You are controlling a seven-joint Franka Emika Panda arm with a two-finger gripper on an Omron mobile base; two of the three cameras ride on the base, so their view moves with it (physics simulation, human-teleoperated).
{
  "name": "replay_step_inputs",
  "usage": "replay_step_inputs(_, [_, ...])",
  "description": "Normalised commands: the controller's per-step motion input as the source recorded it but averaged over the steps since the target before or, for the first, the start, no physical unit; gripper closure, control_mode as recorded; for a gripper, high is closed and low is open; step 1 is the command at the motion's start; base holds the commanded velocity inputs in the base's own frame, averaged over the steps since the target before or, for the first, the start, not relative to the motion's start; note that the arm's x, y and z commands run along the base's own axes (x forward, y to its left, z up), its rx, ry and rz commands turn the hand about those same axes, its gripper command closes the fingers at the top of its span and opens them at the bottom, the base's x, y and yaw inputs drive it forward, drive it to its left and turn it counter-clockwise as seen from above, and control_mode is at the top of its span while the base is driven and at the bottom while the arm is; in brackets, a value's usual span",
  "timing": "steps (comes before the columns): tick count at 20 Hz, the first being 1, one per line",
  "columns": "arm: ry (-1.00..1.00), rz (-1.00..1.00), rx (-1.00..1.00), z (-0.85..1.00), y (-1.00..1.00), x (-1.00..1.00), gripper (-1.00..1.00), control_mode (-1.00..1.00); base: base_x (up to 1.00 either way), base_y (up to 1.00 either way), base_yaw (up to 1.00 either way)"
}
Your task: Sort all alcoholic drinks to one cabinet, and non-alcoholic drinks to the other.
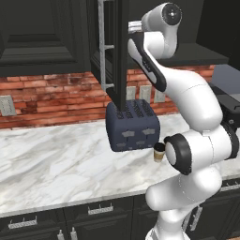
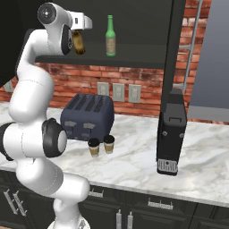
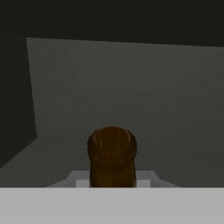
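Up inside the open cabinet, the end effector pinches the amber-brown bottle, left of the green bottle.

1. Arm rises tall from the base, elbow joints stacked at bench height, upper link sweeping up and back.
2. Wrist sits at the very top, bent forward and level, reaching into the open upper cabinet.
3. Hand is up at shelf height, pointing inward.
4. Jaws are closed tight on the amber bottle, gripped at its body, bottle roughly upright, across the hand's line.
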Motion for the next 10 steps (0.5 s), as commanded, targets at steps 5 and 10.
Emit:
replay_step_inputs(5, [-0.03,0.0,0.0,-0.18,0.02,0.15,-1.0,-1.0,0.0,0.0,0.0])
replay_step_inputs(10, [-0.03,0.0,0.0,-0.1,0.0,0.2,-1.0,-1.0,0.0,0.0,0.0])
